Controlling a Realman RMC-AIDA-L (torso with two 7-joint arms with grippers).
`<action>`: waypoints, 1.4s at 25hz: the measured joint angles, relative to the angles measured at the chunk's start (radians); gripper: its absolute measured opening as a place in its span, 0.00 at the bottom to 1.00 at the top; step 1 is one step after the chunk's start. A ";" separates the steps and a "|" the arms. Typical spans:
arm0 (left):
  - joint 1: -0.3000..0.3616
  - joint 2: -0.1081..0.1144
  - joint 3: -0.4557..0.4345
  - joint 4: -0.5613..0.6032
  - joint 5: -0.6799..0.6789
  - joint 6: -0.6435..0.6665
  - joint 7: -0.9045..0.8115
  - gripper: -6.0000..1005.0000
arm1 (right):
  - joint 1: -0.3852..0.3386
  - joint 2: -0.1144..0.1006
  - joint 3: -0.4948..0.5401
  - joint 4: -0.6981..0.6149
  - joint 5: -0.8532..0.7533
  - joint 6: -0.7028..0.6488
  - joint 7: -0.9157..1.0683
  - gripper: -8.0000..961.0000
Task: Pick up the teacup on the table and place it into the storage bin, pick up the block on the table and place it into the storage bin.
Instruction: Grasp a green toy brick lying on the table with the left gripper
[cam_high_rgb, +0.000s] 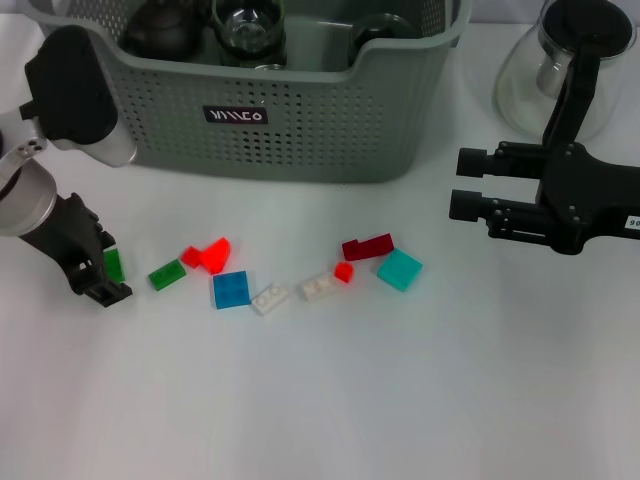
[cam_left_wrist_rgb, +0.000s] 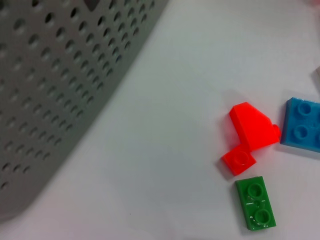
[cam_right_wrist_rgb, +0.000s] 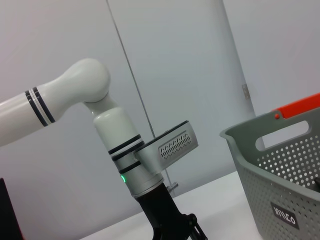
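1. The head camera looked forward and down from above onto the white table (cam_high_rgb: 330, 400), taking in the storage bin (cam_high_rgb: 300, 120) at the far edge and both arms at the sides.
2. The left wrist camera sat low and close over the table, facing the bin's perforated wall (cam_left_wrist_rgb: 55, 80) and a green block (cam_left_wrist_rgb: 255, 203); the head view showed both too.
3. The right wrist camera looked sideways across the table at the left arm (cam_right_wrist_rgb: 120, 150), sharing the bin's corner (cam_right_wrist_rgb: 285, 190).
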 joint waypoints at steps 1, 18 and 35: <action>0.000 0.000 0.000 -0.001 0.000 -0.001 0.000 0.68 | 0.000 0.000 0.000 0.000 0.000 0.000 0.000 0.64; -0.007 0.005 0.002 -0.033 0.000 -0.023 -0.013 0.67 | -0.007 0.000 0.000 0.000 -0.001 -0.003 -0.002 0.64; -0.029 0.037 0.053 -0.086 0.002 -0.030 -0.079 0.62 | -0.007 -0.003 0.000 0.011 0.000 -0.003 -0.007 0.64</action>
